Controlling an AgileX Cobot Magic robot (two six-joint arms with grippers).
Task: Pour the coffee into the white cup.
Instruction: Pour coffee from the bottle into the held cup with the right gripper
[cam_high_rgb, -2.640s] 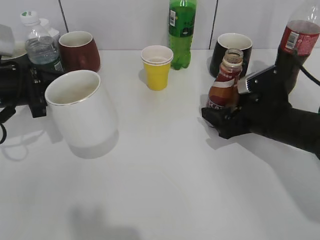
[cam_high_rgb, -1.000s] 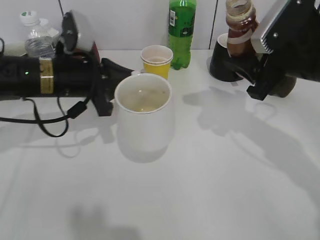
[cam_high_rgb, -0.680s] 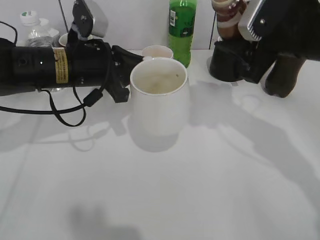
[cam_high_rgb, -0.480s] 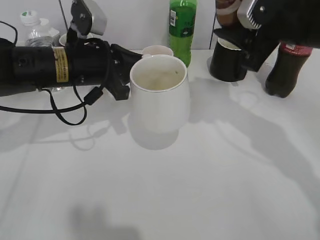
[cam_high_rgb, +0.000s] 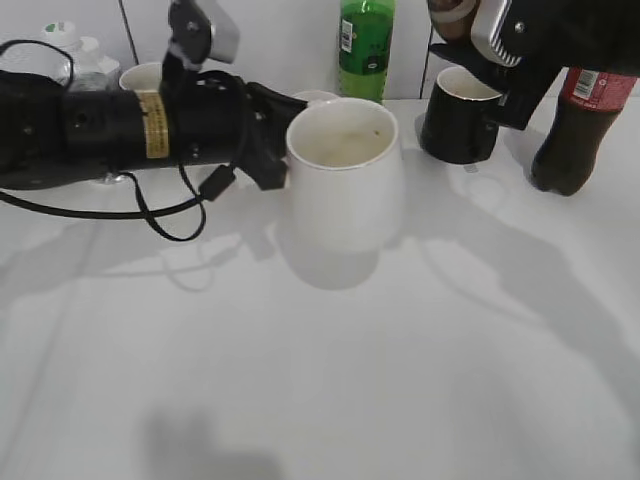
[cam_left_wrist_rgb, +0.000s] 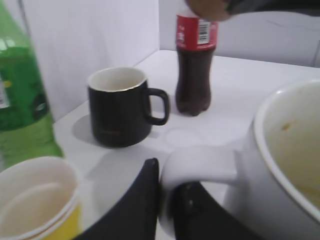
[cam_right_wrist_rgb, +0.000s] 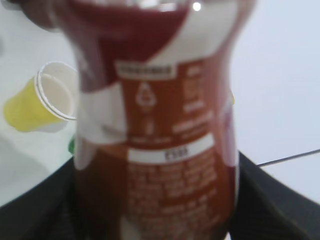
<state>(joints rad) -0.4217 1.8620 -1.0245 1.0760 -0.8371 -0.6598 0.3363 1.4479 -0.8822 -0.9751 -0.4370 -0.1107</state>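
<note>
On the white table (cam_high_rgb: 420, 380), the left hand (cam_left_wrist_rgb: 167, 202) is clamped on the handle of the large plain white ceramic mug (cam_high_rgb: 345, 170), holding it mid-table. The right hand (cam_high_rgb: 490, 50) grips the small red-and-white-labelled bottle of brown coffee (cam_right_wrist_rgb: 155, 125) above and behind the mug — pouring has seemingly not begun. Next: bring the neck over the rim, then tilt.

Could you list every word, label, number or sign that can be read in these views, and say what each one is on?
No text reads clearly.
Coffee bottle: white panels of print and a triangular symbol, all too blurred to read.
Cola bottle: red label with a barcode, print too small to read.
Green bottle: white panel with a barcode, unreadable.
Left arm: yellow sticker, print too small to read.
</note>
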